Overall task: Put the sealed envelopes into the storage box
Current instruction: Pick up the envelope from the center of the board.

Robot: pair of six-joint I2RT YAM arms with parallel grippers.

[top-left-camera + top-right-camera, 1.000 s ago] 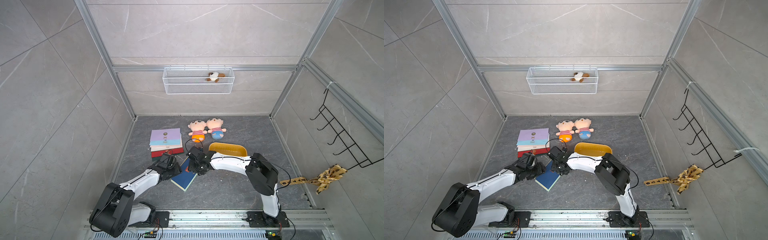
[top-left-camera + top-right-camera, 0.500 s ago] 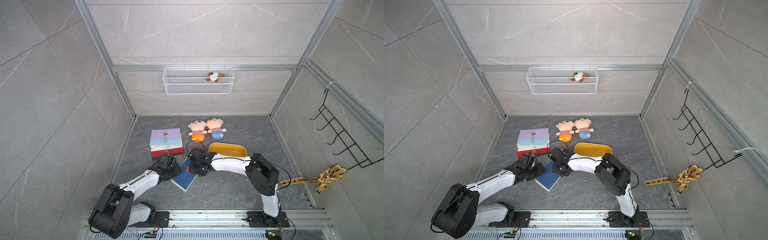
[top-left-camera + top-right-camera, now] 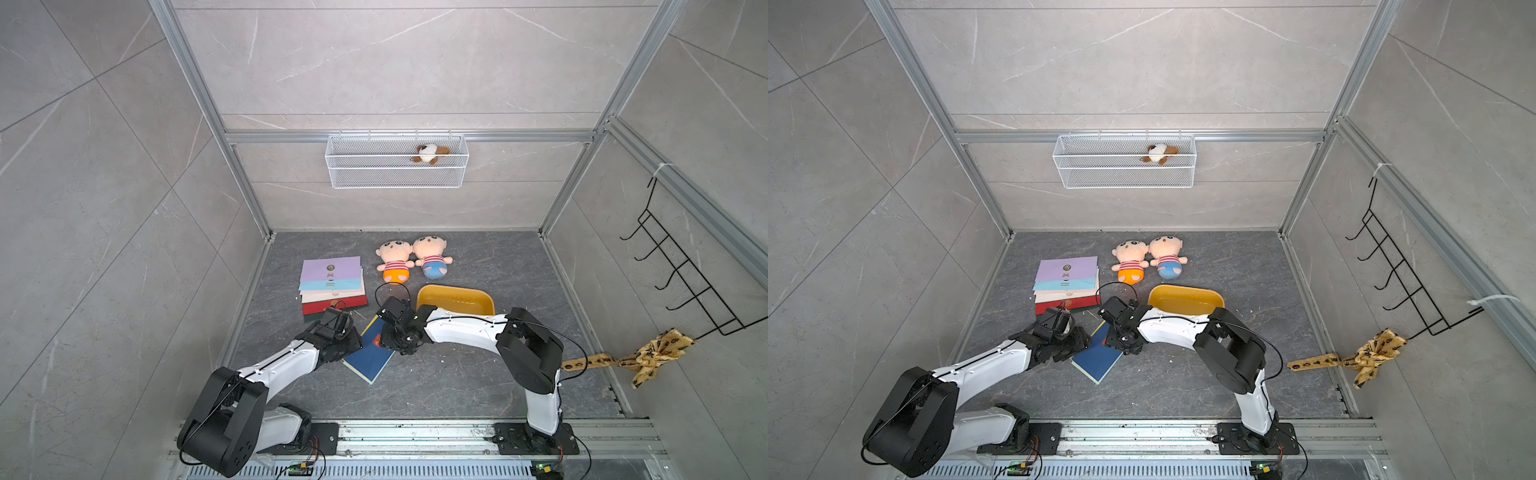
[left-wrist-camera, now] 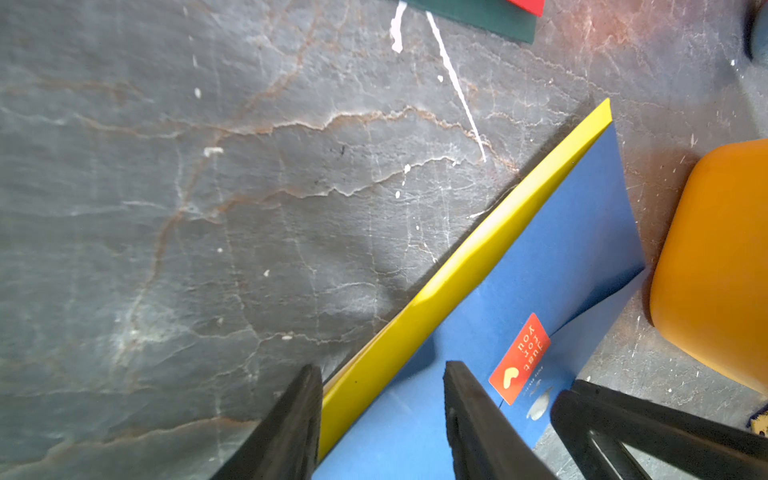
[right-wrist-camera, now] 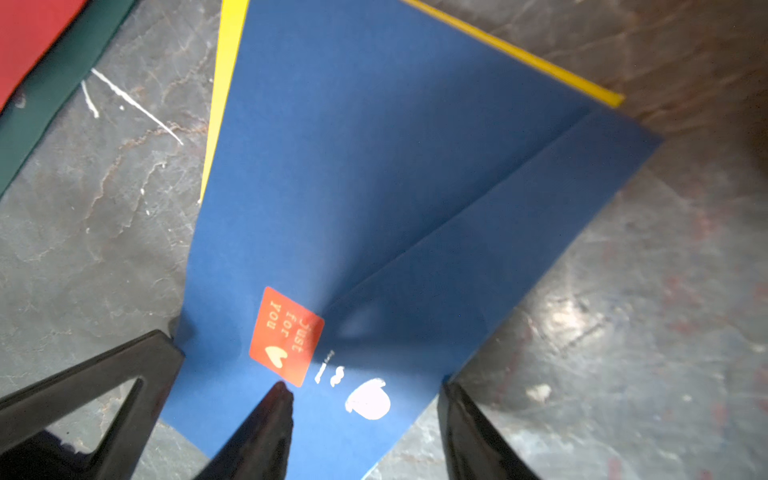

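Likely step: parting the blue envelope [image 3: 370, 357] from the yellow envelope [image 4: 457, 266] beneath it, both lying on the floor just short of the storage box [image 3: 455, 297]; best to ease the left gripper [image 4: 382, 415] — fingers spread, astride the pair's long edge, pinching nothing — onto blue alone; steady with the right gripper [image 5: 365, 424], likewise spread, one finger beside the red sticker [image 5: 286, 336]. Readable in wrist views only: sticker lettering, finger placement; in both top views only — the whole stack of other envelopes [image 3: 332, 282], the box interior, seemingly without envelopes.
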